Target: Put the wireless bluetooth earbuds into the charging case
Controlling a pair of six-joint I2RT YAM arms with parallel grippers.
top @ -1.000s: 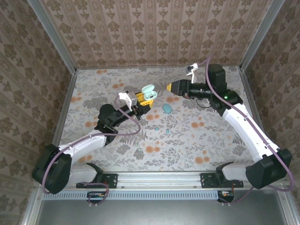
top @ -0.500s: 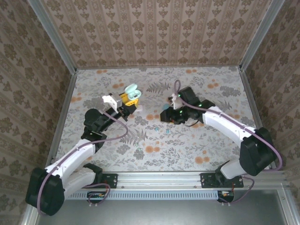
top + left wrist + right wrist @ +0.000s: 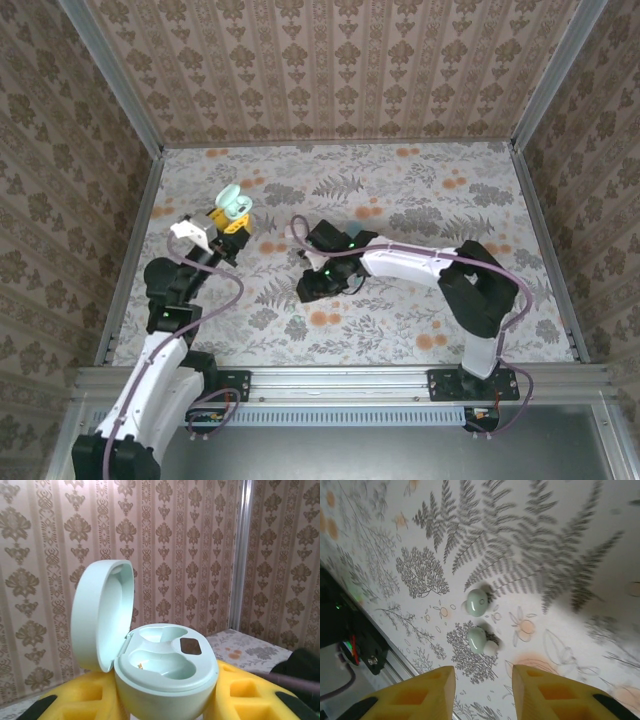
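My left gripper [image 3: 228, 222] is shut on the mint-green charging case [image 3: 233, 203], held up over the left side of the table. In the left wrist view the case [image 3: 167, 667] sits between the yellow fingers [image 3: 250, 695], with its lid swung open to the left and both wells empty. Two mint-green earbuds [image 3: 476, 602] [image 3: 478, 640] lie side by side on the cloth. My right gripper [image 3: 484, 692] hangs just short of them, open, with nothing between its yellow fingers [image 3: 547, 692]. From above, the right gripper [image 3: 310, 288] is low over the table, left of centre.
A floral cloth [image 3: 430, 190] covers the table, which has wallpapered walls on three sides. The metal rail [image 3: 340, 378] with the arm bases runs along the near edge, and a stretch of cloth lies between it and the right gripper.
The right gripper moved from a little right of centre to just left of centre and came down over the earbuds, its jaws narrowing. The left arm drew the open case back and to the left.
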